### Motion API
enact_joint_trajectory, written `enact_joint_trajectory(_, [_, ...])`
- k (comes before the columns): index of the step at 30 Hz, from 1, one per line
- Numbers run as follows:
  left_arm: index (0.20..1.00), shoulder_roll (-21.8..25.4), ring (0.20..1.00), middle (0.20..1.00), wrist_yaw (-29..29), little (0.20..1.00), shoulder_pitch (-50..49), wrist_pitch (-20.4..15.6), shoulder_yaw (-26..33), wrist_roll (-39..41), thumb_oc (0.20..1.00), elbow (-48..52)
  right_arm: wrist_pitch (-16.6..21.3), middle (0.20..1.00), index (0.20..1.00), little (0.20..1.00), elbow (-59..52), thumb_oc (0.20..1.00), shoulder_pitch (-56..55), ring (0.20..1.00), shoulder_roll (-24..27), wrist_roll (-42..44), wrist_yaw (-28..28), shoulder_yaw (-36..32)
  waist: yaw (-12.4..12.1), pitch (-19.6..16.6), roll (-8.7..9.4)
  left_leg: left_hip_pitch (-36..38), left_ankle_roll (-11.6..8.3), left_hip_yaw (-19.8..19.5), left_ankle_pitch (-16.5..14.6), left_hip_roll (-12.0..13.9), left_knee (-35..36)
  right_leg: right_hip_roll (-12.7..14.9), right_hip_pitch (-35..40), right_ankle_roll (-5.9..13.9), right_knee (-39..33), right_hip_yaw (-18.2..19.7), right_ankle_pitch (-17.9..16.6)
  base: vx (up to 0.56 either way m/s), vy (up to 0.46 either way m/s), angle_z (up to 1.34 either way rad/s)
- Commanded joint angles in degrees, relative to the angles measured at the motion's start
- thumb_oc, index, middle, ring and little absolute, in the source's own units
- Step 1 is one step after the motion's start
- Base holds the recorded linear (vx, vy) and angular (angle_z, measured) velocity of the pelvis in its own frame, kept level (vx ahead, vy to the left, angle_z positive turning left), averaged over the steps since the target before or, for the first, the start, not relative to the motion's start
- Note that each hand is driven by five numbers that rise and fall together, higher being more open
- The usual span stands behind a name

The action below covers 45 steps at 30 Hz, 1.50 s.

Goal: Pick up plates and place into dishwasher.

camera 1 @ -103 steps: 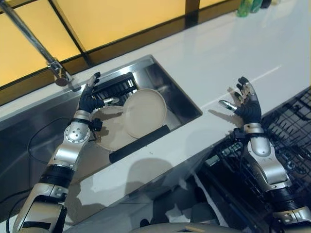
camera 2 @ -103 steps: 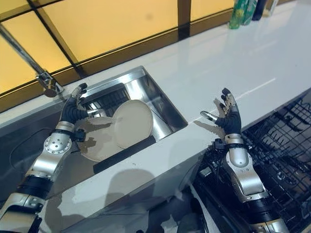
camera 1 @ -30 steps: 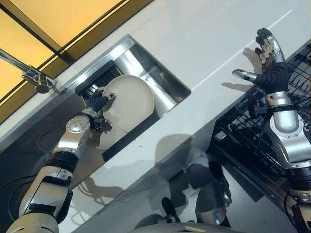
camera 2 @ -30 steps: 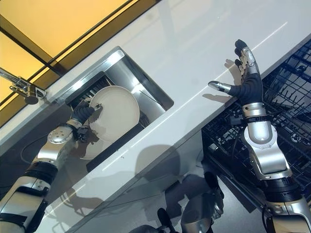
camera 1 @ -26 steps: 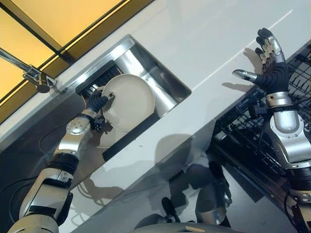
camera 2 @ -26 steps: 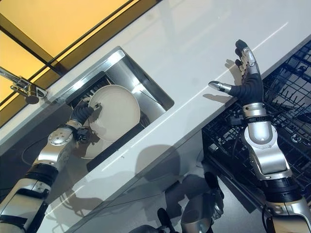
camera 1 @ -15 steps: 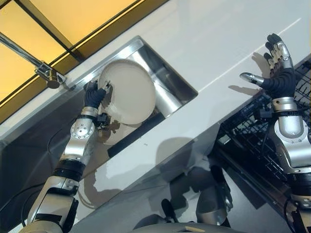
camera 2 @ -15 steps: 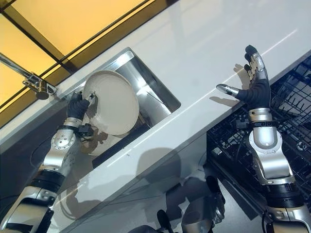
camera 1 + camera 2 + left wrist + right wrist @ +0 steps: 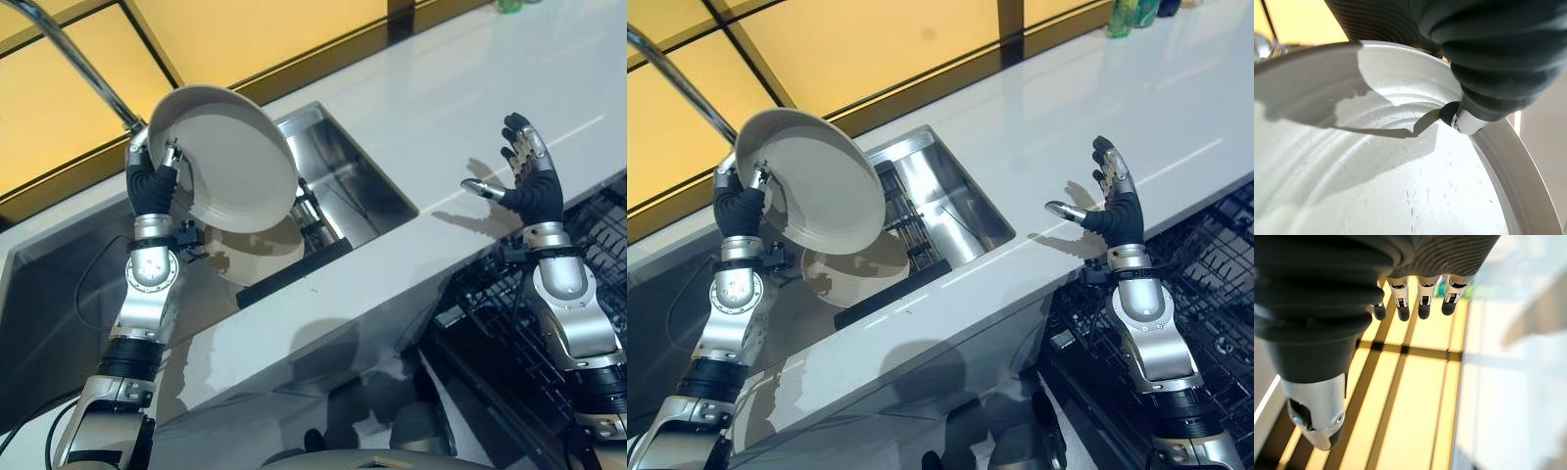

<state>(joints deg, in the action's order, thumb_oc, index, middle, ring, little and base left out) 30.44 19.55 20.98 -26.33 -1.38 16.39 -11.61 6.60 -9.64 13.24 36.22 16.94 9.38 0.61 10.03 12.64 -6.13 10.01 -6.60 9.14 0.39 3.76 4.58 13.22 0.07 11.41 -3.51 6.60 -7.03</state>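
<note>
My left robot hand (image 9: 150, 186) pinches the rim of a white plate (image 9: 223, 157), thumb on the inner face as the left wrist view shows (image 9: 1469, 122), fingers curled behind the edge. The plate is held high and tilted above the sink (image 9: 367, 196), clear of everything beneath it. A second plate (image 9: 854, 274) lies in the sink basin directly under the raised one, beside a dark rack (image 9: 906, 230). The faucet (image 9: 83, 64) arcs up just behind the held plate. My right robot hand (image 9: 1112, 211) is raised over the white table (image 9: 1097, 108), fingers spread wide and holding nothing; the right wrist view confirms its fingers (image 9: 1422, 296) are straight. The open dishwasher rack (image 9: 588, 245) sits below the table edge on my right, well apart from the lifted plate.

Step in hand, as I judge it: the first plate is lifted out and carriage is about to begin. The next move calls for swinging the plate rightward across the table without clipping the faucet, probably passing it to the right robot hand, then lowering it edge-first between the rack tines
</note>
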Motion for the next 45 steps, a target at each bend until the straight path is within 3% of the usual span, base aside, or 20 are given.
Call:
enact_joint_trajectory(1, [0.200, 3.9, 0.200, 0.200, 2.3, 0.200, 1.5, -5.0, 2.1, -3.9, 0.200, 4.6, 3.7, 1.000, 1.000, 1.000, -6.8, 1.000, 6.8, 1.000, -1.6, -0.3, -1.7, 2.6, -2.1, -5.1, 3.29, -4.5, 3.18, -3.3, -5.2, -2.0, -5.8, -2.7, 0.4, -3.00, 7.2, -3.2, 8.4, -0.03, -0.135, 0.11])
enact_joint_trajectory(11, [0.200, 2.6, 0.200, 0.200, 4.3, 0.200, 3.7, -3.7, -2.8, -9.5, 0.200, 10.5, -0.4, 1.000, 1.000, 1.000, -12.1, 1.000, 8.9, 1.000, -6.4, 4.6, -7.0, 10.4, -4.9, -7.5, 5.63, -3.7, 3.39, -4.1, -4.6, -0.9, -4.4, -4.4, 2.7, -3.47, 7.2, -6.1, 9.6, -0.05, -0.085, 0.09])
enact_joint_trajectory(21, [0.200, -1.3, 0.200, 0.200, 5.6, 0.200, 3.6, -5.3, -10.8, -15.9, 0.200, 15.5, -3.1, 1.000, 1.000, 1.000, -12.2, 1.000, 10.6, 1.000, -11.9, 9.2, -5.1, 19.0, -7.0, -9.2, 6.55, -3.3, 3.60, -5.0, -4.6, -0.9, -4.0, -5.0, 4.2, -3.63, 6.6, -7.5, 9.9, -0.02, -0.027, 0.06])
enact_joint_trajectory(33, [0.200, -4.0, 0.200, 0.200, 7.5, 0.200, 5.0, -6.4, -17.8, -19.1, 0.200, 18.8, -3.9, 1.000, 1.000, 1.000, -10.4, 1.000, 14.3, 1.000, -16.1, 13.5, -1.7, 25.9, -8.6, -9.9, 7.20, -3.5, 3.88, -6.0, -5.0, -1.2, -4.4, -5.4, 5.2, -3.94, 5.5, -8.2, 9.8, 0.00, -0.010, 0.00])
enact_joint_trajectory(38, [0.200, -4.4, 0.200, 0.200, 6.4, 0.200, 4.2, -6.5, -18.8, -18.2, 0.200, 19.1, -5.9, 1.000, 1.000, 1.000, -10.2, 1.000, 14.9, 1.000, -16.6, 15.2, -2.4, 27.1, -9.0, -10.4, 7.41, -3.5, 3.98, -6.0, -4.9, -1.2, -4.1, -5.6, 5.2, -4.06, 5.1, -8.1, 9.7, 0.00, 0.000, 0.00])
enact_joint_trajectory(42, [0.200, -5.1, 0.200, 0.200, 1.2, 0.200, 3.0, -5.2, -19.2, -11.2, 0.200, 19.4, -6.5, 1.000, 1.000, 1.000, -10.4, 1.000, 14.6, 1.000, -16.4, 18.9, -2.7, 27.5, -9.2, -10.6, 7.70, -3.6, 4.03, -6.1, -4.9, -1.2, -4.2, -5.6, 5.4, -4.02, 4.7, -8.1, 9.4, 0.00, 0.000, 0.00])
enact_joint_trajectory(45, [0.200, -6.0, 0.200, 0.200, -1.0, 0.200, 1.8, -6.3, -20.7, -12.2, 0.200, 20.0, -6.4, 1.000, 1.000, 1.000, -10.2, 1.000, 14.7, 1.000, -16.6, 19.3, -3.2, 27.4, -9.5, -10.6, 7.81, -3.8, 4.06, -6.4, -4.8, -1.3, -4.2, -5.6, 5.1, -3.89, 4.4, -8.0, 9.0, 0.00, 0.000, 0.00])
